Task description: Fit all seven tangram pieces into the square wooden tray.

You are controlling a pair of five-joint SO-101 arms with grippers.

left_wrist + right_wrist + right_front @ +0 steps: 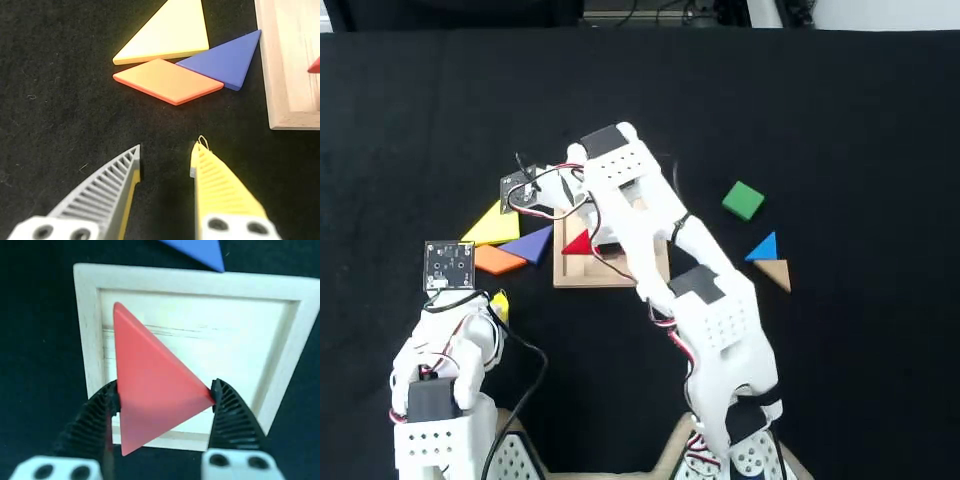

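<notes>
My right gripper (pixel 165 392) is clamped on the red triangle (pixel 150 385), one black finger on its long edge and the other on the opposite corner. The piece hangs over the inside of the square wooden tray (pixel 87 330), with no corner reaching out past the rim. I cannot tell whether it touches the tray floor. In the high view the tray (pixel 582 281) sits just left of the frame's centre. My right arm crosses over it, and the red triangle (pixel 580 243) is in its left part.

My left gripper (pixel 169 149) has its jaws apart, with nothing between the grey finger and the yellow one. It is at the lower left of the high view (pixel 498 305), low over the black cloth (pixel 840 120).

Left of the tray three pieces lie bunched together: the yellow triangle (pixel 495 225), the orange parallelogram (pixel 498 259) below it, and the large blue triangle (pixel 532 243) nearest the tray. From my left wrist the orange parallelogram (pixel 167 80) touches both the yellow triangle (pixel 170 32) and the large blue triangle (pixel 227 57).

At centre right of the high view, well apart from the tray, the green square (pixel 743 199) lies alone. Below it are the small blue triangle (pixel 763 247) and the tan triangle (pixel 775 274), just beside each other.

The marks on the small square board (pixel 449 264) on my left wrist are too small to read.
</notes>
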